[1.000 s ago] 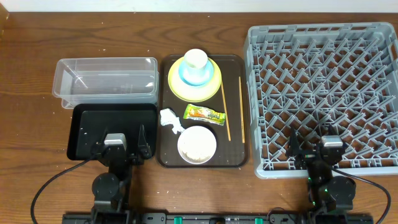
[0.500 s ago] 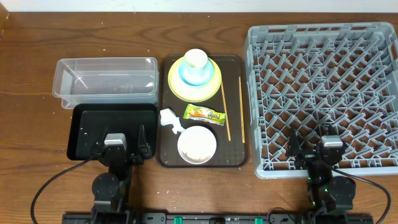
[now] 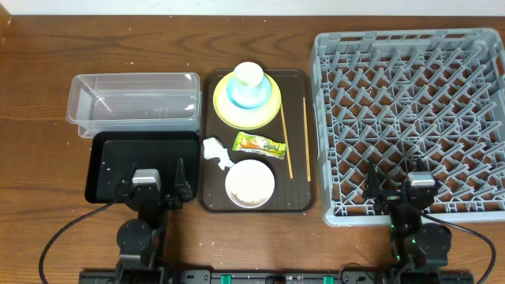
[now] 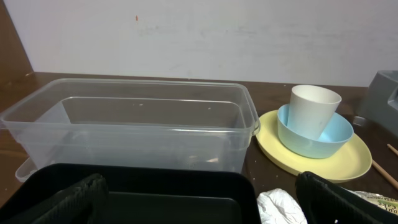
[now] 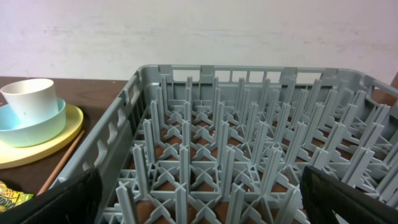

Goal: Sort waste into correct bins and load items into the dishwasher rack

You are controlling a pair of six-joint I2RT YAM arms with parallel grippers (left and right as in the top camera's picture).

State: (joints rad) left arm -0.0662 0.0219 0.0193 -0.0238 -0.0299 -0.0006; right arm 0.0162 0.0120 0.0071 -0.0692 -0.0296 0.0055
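On the brown serving tray (image 3: pixel 296 193) a white cup (image 3: pixel 248 75) stands in a light blue bowl (image 3: pixel 237 97) on the yellow-green plate (image 3: pixel 273 106). Below them lie a crumpled tissue (image 3: pixel 214 151), a green-and-orange wrapper (image 3: pixel 259 144), a white bowl (image 3: pixel 249 183) holding rice, and two chopsticks (image 3: pixel 284 142). The clear tub (image 3: pixel 134 102) and black tray (image 3: pixel 110 162) are on the left, the grey rack (image 3: pixel 410 110) on the right. My left gripper (image 3: pixel 151 188) hangs open over the black tray's near edge. Open too, my right gripper (image 3: pixel 417 189) is over the rack's near edge. Neither holds anything.
In the left wrist view the clear tub (image 4: pixel 130 130) stands behind the black tray (image 4: pixel 174 186), with the tissue (image 4: pixel 280 208) and plate (image 4: pixel 351 163) to the right. The right wrist view shows the rack's upright pegs (image 5: pixel 249 155) close below, and a chopstick (image 5: pixel 62 163) at the left.
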